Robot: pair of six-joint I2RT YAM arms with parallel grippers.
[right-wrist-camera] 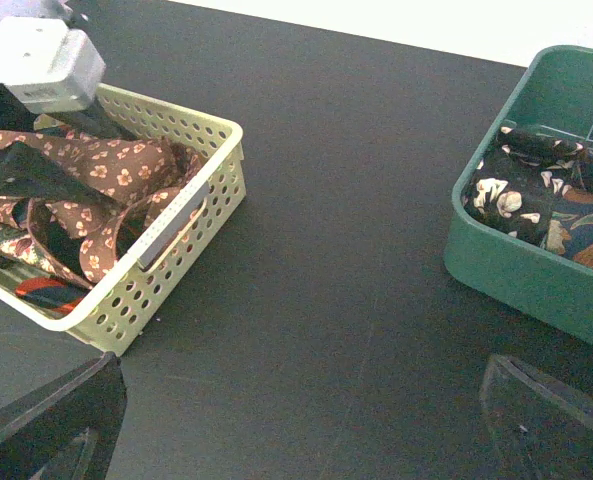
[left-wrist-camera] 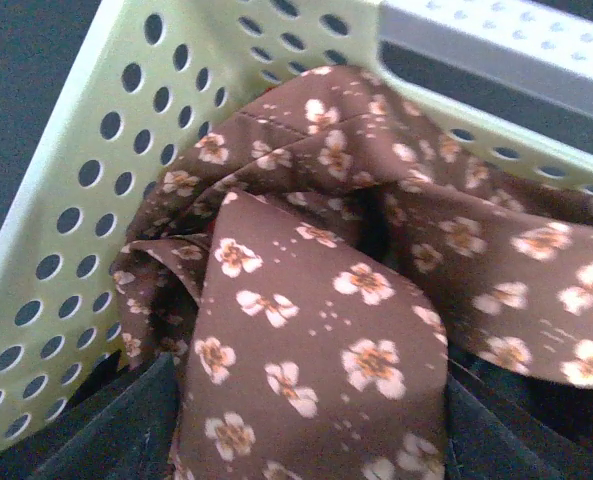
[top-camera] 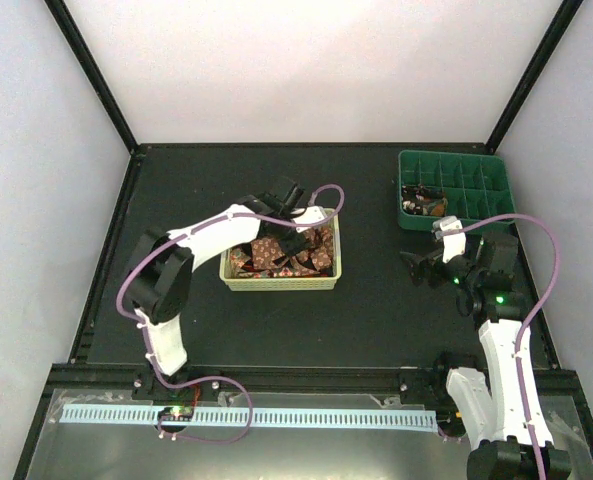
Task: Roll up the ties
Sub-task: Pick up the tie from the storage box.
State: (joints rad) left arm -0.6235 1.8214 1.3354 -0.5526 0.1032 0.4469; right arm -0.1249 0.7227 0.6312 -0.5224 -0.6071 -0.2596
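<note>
Pick-up step; my left gripper (left-wrist-camera: 306,440) straddled the brown tie (left-wrist-camera: 316,330) in the basket (left-wrist-camera: 66,200), I couldn't tell if gripped; right gripper (right-wrist-camera: 296,420) gaped empty; next needed a firm pinch, clean lift.

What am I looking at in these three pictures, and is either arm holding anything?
Two white robot arms sit at a black table. One picture looks down from above; the other two come from a camera on each wrist. The left pincer is down in the pale yellow perforated plastic basket, its fingers either side of a brown flowered fabric tie; whether it grips, I cannot tell. The right pincer hangs open and empty over the table. The green divided plastic tray holds dark patterned fabric bundles.
</note>
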